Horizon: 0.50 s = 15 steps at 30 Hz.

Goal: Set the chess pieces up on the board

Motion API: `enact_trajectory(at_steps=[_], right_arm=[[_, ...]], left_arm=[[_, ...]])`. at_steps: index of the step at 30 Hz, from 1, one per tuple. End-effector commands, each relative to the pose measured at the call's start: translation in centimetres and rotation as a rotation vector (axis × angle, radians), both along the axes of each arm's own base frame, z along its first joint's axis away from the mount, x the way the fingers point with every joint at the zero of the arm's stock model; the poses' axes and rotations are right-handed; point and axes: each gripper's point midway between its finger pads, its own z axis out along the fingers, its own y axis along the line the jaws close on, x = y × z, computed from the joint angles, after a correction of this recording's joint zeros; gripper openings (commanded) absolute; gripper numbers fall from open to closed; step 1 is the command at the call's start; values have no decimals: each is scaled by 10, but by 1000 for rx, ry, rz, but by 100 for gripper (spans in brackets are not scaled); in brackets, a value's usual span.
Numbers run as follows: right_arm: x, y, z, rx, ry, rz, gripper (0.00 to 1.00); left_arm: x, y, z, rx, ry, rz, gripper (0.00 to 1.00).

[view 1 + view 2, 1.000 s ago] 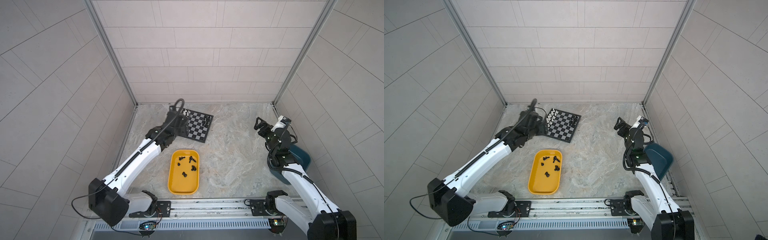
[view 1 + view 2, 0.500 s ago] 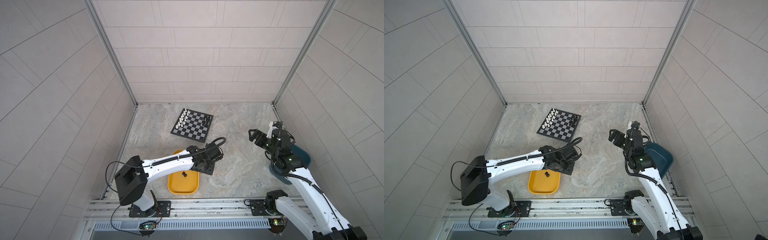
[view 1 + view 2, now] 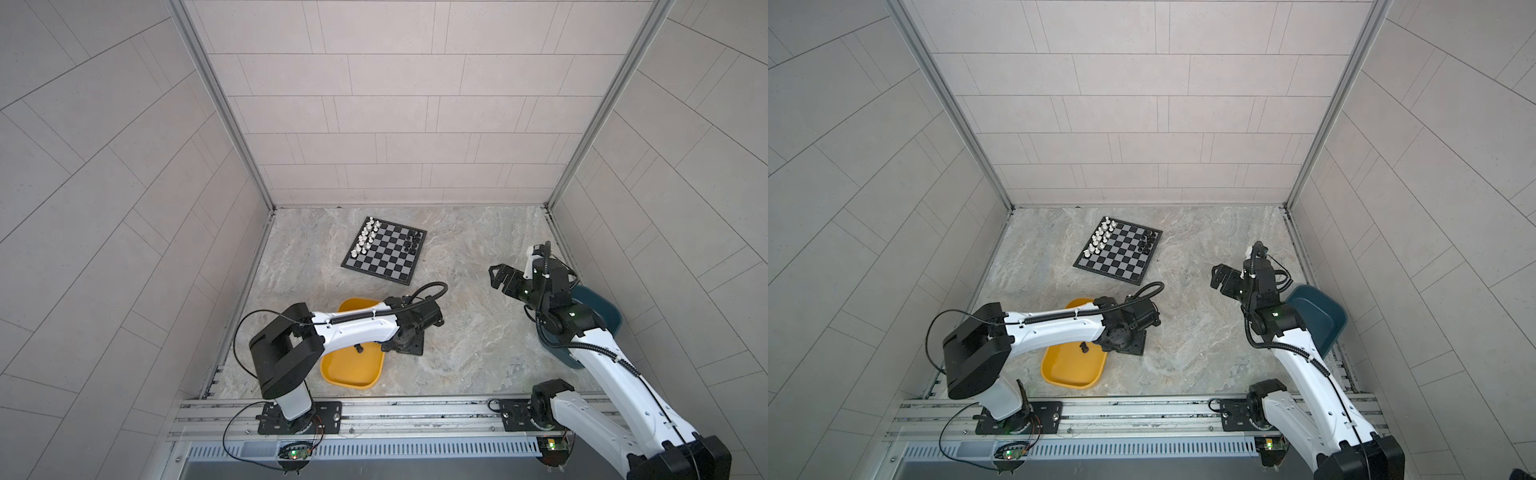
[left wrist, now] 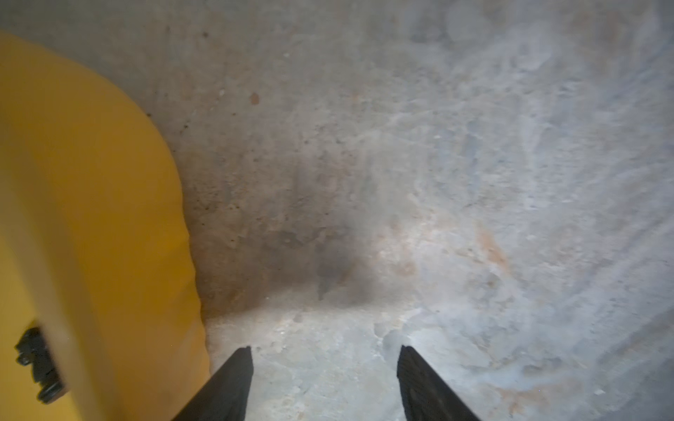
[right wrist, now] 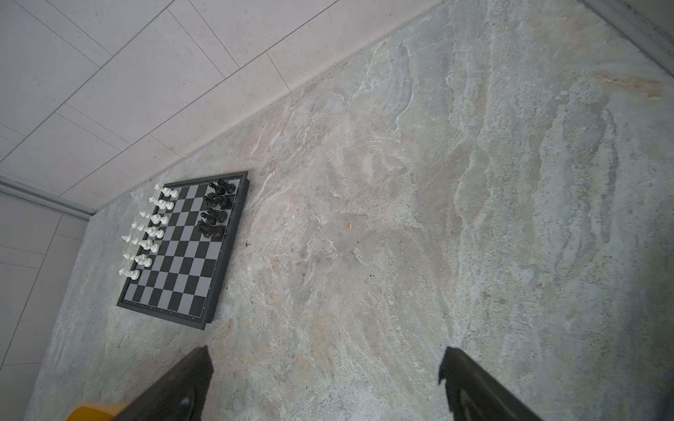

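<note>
Your left claw (image 4: 324, 353), released and empty, hangs over the worktop (image 4: 437, 182) just beside the yellow tray (image 4: 91, 218) — a black piece (image 4: 36, 364) lies inside. Your right claw (image 5: 325, 351) is likewise released. The board (image 3: 386, 266), farther back, carries white pieces (image 3: 365, 241) and black pieces (image 3: 412, 243) along opposite edges.

Both top views: bright, even, diffuse light. Pale tiled walls (image 3: 374, 124) evenly lit. Focus sharp across the frame, and tile seams run straight to the edges.

Left wrist view: dim and soft throughout. Yellow tray (image 4: 91, 218) smeared at its rim, black piece (image 4: 36, 364) on it blurred. 1 dark shadow patch on the marble top (image 4: 328, 262); surface brighter beyond it.

Right wrist view: brighter and sharper. Board (image 5: 182, 255) and chessmen (image 5: 149, 233) crisp. Right gripper (image 5: 326, 351) fingers (image 5: 175, 390), close to the lens, dark and defocused. Marble beside them evenly lit.
</note>
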Motion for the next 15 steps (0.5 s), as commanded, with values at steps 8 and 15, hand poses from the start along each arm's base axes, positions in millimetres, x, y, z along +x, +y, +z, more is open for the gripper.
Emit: enact_trajectory(at_steps=[8, 15], right_arm=[[49, 33, -5, -56, -7, 106, 98], [98, 60, -23, -25, 15, 180, 94]], left_arm=[[27, 82, -8, 63, -10, 224, 66], [50, 136, -7, 51, 12, 355, 66]])
